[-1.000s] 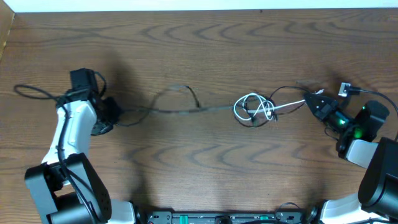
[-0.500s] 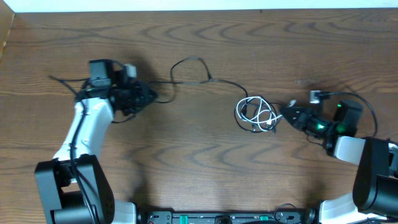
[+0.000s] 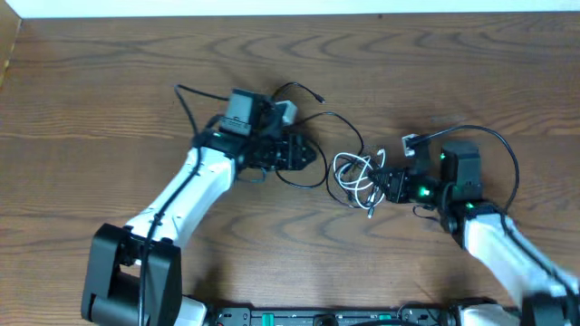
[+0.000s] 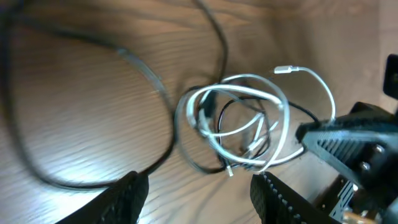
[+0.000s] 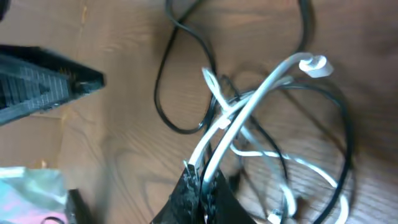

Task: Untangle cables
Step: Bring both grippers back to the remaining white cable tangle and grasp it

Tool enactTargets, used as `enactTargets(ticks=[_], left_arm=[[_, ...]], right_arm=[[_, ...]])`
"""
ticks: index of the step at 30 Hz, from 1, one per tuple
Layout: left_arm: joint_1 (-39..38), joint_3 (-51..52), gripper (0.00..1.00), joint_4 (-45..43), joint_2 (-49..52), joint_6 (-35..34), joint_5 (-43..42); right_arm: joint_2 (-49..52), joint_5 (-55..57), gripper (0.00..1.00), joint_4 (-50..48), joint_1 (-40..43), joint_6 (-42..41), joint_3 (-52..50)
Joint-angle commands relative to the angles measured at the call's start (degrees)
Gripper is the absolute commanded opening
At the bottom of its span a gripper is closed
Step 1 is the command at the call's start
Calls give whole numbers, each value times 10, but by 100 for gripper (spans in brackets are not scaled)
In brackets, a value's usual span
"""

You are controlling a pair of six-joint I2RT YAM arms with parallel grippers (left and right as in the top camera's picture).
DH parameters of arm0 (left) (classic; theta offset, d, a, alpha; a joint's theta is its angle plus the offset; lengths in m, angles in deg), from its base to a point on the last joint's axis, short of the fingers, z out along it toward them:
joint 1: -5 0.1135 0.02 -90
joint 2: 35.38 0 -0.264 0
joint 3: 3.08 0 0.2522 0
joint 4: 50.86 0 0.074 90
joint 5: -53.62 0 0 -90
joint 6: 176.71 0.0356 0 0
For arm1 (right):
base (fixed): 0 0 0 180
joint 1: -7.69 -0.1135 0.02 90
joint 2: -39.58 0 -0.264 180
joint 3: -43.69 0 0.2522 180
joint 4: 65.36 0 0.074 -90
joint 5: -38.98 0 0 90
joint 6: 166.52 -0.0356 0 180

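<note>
Mid-untangle: white cord point(image 5: 252, 107) & black cord point(image 4: 172, 130) lie knotted mid-worktop point(image 3: 109, 72). Your right hand point(image 5: 200, 180) pinches the white cord; left hand point(image 4: 198, 190) hangs spread nearby. Next, prob.: grab black, pull apart.

**Sheened wood, slick cable sheaths, matt black pincers**

The table point(image 3: 109, 81) is brown, wood-grained and smooth, with a soft sheen that shows as a pale glare ahead of the left pincer point(image 4: 198, 182). That pincer's fingers point(image 4: 127, 198) are matt black with finely ribbed edges, like moulded plastic. Just beyond them, the white cable point(image 4: 245, 78) has a smooth, glossy plastic-looking sheath. Its small plug end may be metal, though the blur leaves that unsure. The black cable point(image 4: 222, 46), farther ahead of the same pincer, is smooth with a duller shine. The right pincer point(image 5: 200, 177) has black, rough-grained tips. Behind the left pincer, the arm shell point(image 3: 195, 186) is smooth, glossy white plastic.
</note>
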Motion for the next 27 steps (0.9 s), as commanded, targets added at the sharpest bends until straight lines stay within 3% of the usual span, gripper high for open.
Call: enactTargets(ticks=[1,11,27], left_arm=[[-37,-3,58,-26,-11,8,-3],[-73,-3,59,-38,2,-5,-5],[-130,-3,59,-49,15,-5,-38]], right_arm=[[-81,61,1,29,-35,25,7],[-240,58,1,33,-71,12,7],[-252,35,1,-1,-71,10,7]])
